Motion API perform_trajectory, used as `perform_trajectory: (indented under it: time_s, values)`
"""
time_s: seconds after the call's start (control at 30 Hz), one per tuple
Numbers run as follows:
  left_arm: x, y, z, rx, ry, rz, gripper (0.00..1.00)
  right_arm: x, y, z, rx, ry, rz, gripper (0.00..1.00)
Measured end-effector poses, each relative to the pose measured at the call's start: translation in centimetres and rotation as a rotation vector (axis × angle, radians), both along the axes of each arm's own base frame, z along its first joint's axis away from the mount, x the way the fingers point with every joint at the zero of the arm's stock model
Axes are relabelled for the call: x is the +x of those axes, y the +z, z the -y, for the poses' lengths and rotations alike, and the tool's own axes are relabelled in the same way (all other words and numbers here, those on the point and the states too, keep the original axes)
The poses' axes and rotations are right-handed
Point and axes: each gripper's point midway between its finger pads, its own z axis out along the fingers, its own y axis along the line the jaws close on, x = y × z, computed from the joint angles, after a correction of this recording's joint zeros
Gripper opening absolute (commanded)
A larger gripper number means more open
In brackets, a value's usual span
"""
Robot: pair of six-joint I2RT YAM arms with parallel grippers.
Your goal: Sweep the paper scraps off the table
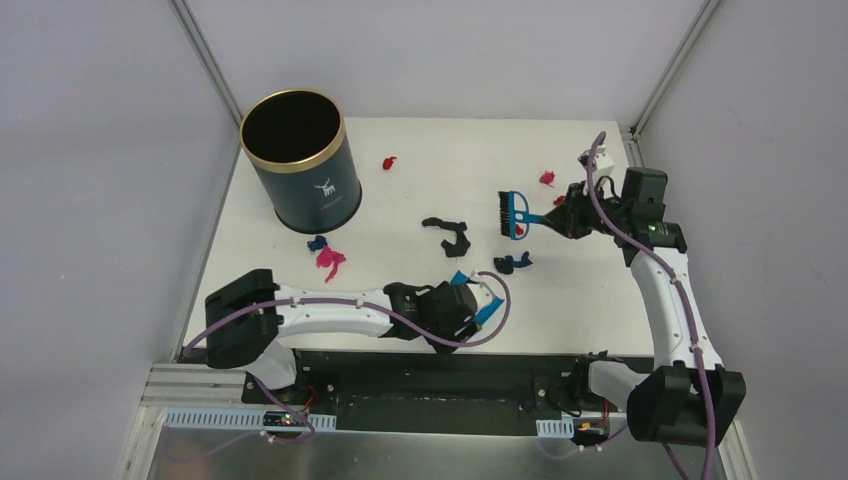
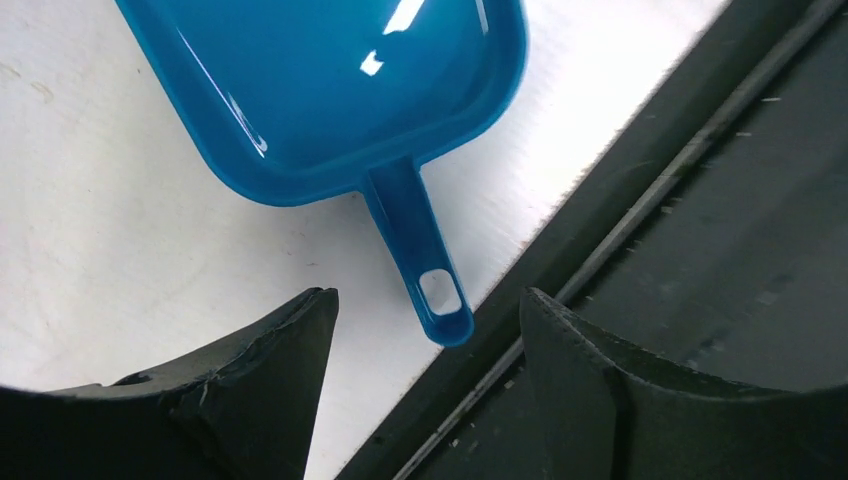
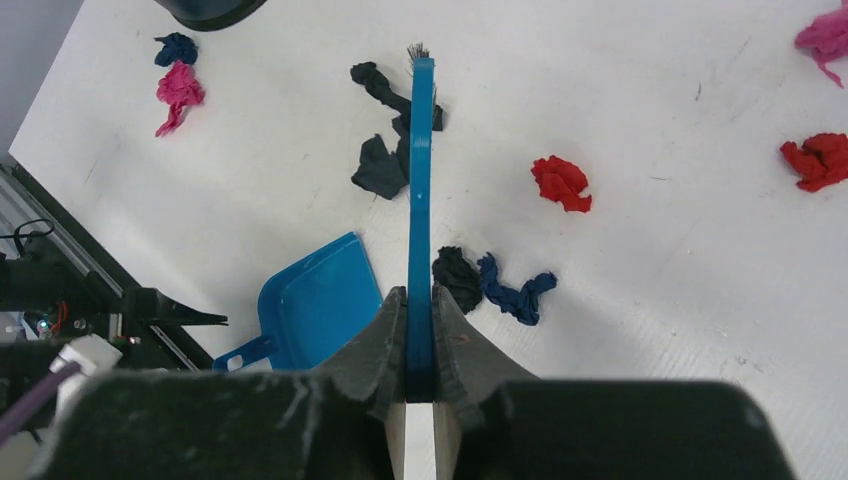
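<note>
Paper scraps lie scattered on the white table (image 1: 600, 300): red (image 1: 389, 162), pink (image 1: 547, 178), black (image 1: 447, 232), dark blue and black (image 1: 513, 263), and blue and pink by the bin (image 1: 328, 258). My right gripper (image 3: 420, 297) is shut on the handle of the blue brush (image 3: 421, 190); it holds the brush above the table with the bristles (image 1: 506, 213) pointing left. My left gripper (image 2: 430, 305) is open over the blue dustpan (image 2: 340, 90). The end of the dustpan's handle (image 2: 440, 300) lies between the fingertips, and the jaws stand apart from it.
The dark navy gold-rimmed bin (image 1: 300, 160) stands at the back left. The black rail (image 2: 620, 230) runs along the table's front edge right beside the dustpan handle. More red (image 3: 818, 160) and pink (image 3: 825, 35) scraps lie near the right edge.
</note>
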Motion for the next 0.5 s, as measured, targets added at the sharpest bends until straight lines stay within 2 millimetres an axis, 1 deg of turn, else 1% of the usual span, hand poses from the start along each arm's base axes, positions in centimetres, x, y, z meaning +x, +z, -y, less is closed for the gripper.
perform_trajectory:
  time_s: [0.07, 0.13, 0.23, 0.4, 0.5]
  values:
    - [0.1, -2.1, -0.4, 0.083, 0.013, 0.047, 0.69, 0.4, -0.4, 0.5, 0.002, -0.025, -0.013, 0.00]
    - [-0.1, -2.8, -0.4, 0.115, 0.008, 0.074, 0.68, 0.3, -0.8, 0.6, 0.008, -0.028, -0.030, 0.00]
    - [-0.2, -3.1, -0.1, 0.129, 0.013, 0.104, 0.64, 0.0, -1.4, 0.4, 0.016, -0.024, -0.047, 0.00]
    - [-0.1, -3.1, 0.4, 0.109, 0.036, 0.104, 0.50, -0.1, -1.5, 0.4, 0.020, -0.023, -0.052, 0.00]
    - [-0.2, -3.3, 0.6, 0.091, 0.045, 0.097, 0.44, -0.1, -1.6, 0.5, 0.021, -0.024, -0.053, 0.00]
